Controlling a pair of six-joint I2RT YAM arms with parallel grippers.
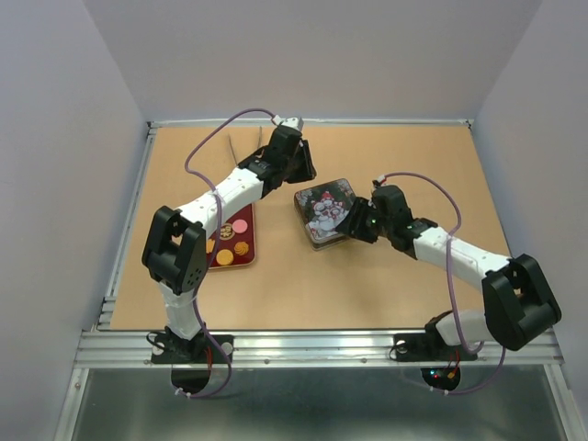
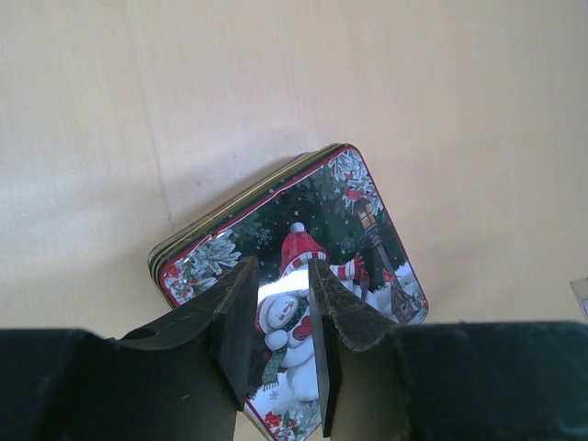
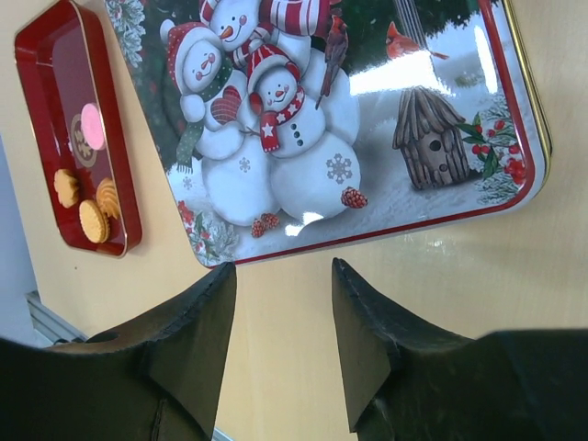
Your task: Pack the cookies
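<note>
Cookies point(image 1: 237, 241): small round biscuits, three orange and one pink on show, lying in a red tray point(image 1: 252, 250) at the left of the tabletop point(image 1: 386, 276). The left forearm crosses over the tray from above and hides part of it. From the right wrist the cookies point(image 3: 92, 207) sit at the near end of the tray point(image 3: 46, 83), the pink one further in.

Tin point(image 1: 323, 213): square, snowman picture on the lid, lid on, mid-tabletop, just right of the tray and apart from it.

Left fingers point(image 1: 299, 161): over the far side of the tin point(image 2: 312, 207); the fingers point(image 2: 244, 289) stand a narrow gap apart, nothing between them.

Right fingers point(image 1: 354, 225): at the right edge of the tin point(image 3: 367, 119), over bare tabletop; the fingers point(image 3: 216, 308) stand well apart, holding nothing.
</note>
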